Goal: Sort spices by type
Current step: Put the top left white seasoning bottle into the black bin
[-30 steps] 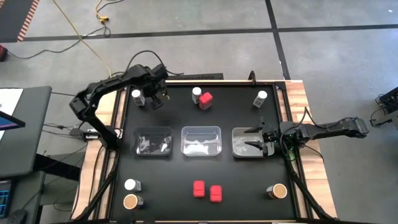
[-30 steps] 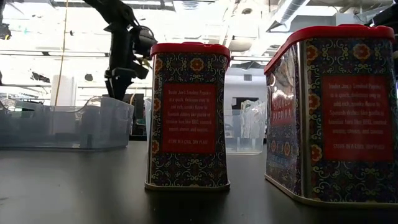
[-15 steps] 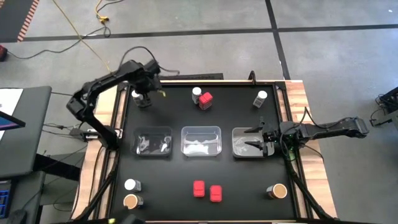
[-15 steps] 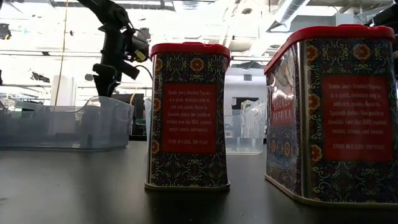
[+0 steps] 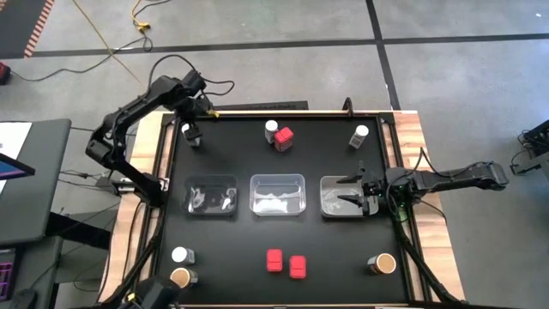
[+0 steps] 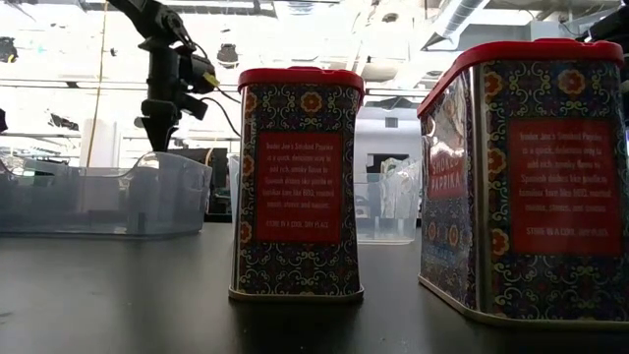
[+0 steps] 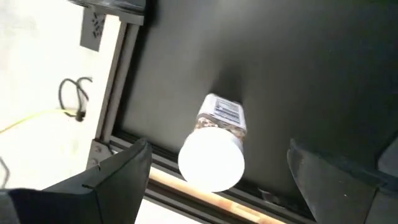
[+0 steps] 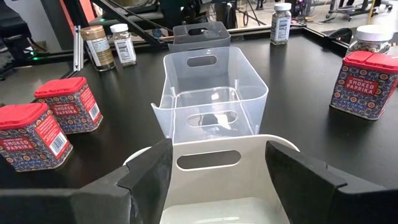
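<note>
We see the left pincer (image 5: 194, 123) spread wide above the white-capped jar (image 5: 188, 131) at the surface's upper left edge (image 5: 257, 113), so an off-centre descent could, we judge, tip it over the rail.

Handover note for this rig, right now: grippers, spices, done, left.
Left gripper: open, above the white-capped jar at the far left corner, not gripping it.
Right gripper: parked over the right tray, holding nothing.
Spices: another white-capped jar beside a red tin at far centre, a third white-capped jar far right, two red tins near centre, a white-capped jar and a tan-topped jar near left, another tan-topped jar near right.
Done: nothing; no spice in any of the three trays.
Left: sort all of them.
</note>
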Controlling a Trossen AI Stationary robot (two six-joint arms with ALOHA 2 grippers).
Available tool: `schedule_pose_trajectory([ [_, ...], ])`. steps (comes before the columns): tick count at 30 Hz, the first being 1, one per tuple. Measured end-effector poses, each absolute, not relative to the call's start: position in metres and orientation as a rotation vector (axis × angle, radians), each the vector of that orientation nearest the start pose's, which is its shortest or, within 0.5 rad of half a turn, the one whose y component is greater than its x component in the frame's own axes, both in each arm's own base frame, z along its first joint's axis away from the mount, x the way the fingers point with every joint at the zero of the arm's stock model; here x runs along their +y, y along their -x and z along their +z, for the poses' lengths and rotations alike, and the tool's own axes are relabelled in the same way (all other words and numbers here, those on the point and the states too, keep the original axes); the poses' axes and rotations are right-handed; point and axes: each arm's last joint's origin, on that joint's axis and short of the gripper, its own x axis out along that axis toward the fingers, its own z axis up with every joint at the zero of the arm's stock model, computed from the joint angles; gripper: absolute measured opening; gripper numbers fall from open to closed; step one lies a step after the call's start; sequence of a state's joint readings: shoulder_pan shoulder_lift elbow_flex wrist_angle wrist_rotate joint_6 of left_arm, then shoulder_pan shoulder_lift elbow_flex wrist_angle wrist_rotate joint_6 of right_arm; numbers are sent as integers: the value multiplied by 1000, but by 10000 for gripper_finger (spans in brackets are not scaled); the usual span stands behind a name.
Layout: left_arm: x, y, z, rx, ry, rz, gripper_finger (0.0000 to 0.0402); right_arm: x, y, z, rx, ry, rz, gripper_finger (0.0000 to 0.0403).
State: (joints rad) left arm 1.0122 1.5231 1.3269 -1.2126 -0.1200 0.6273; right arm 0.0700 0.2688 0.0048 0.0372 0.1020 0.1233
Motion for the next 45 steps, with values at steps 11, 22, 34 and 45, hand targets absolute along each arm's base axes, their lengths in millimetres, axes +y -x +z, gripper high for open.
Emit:
schedule_pose_trajectory([
  [11,230,-142,283,1667,-4,370,359,5,-112,146,224,-103,-45,286],
  [22,218,-152,283,1717,-82,269,359,5,-112,146,224,-103,-46,286],
  [34,216,-152,258,1686,-49,223,359,5,-112,146,224,-103,-46,286],
  [45,223,-147,249,1674,-68,270,359,5,-112,146,224,-103,-46,286],
])
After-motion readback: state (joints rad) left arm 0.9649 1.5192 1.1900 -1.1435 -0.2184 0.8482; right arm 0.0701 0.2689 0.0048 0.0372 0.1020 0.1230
